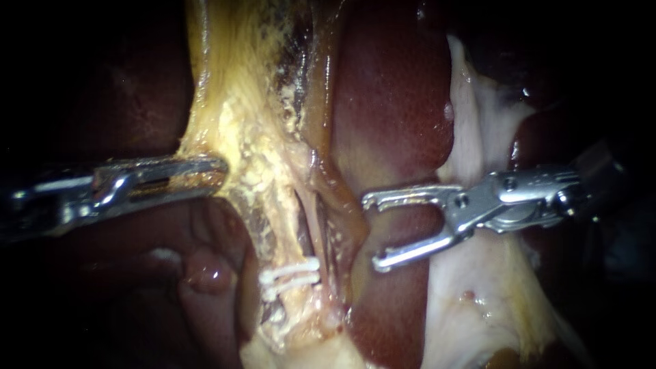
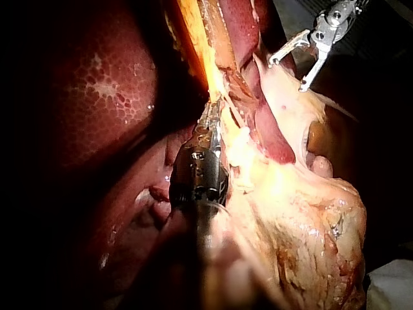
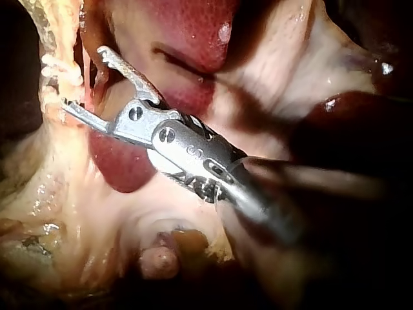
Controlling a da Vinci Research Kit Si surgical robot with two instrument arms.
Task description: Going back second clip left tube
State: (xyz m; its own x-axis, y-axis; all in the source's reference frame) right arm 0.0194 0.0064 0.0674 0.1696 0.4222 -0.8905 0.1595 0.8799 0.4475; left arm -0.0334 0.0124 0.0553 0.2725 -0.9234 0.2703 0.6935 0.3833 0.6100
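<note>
Two white clips [image 1: 290, 275] sit close together across a thin yellowish tube [image 1: 305, 225] low in the endoscope view. My right instrument [image 1: 374, 232] stands just to the right of that tube and a little above the clips, in front of the dark red liver [image 1: 393, 102]. Its jaws are wide open with nothing between them. The right wrist view shows the same open jaws [image 3: 82, 79] beside the clips [image 3: 59, 70]. My left instrument [image 1: 205, 171] reaches in from the left, its jaws shut on the yellow fatty tissue [image 1: 239, 116] and holding it taut.
Pale whitish tissue [image 1: 478, 294] lies behind and below my right instrument. A small reddish lump [image 1: 205, 273] sits below my left instrument. In the left wrist view my right instrument [image 2: 287, 74] hangs open far ahead, over fatty tissue [image 2: 303, 219].
</note>
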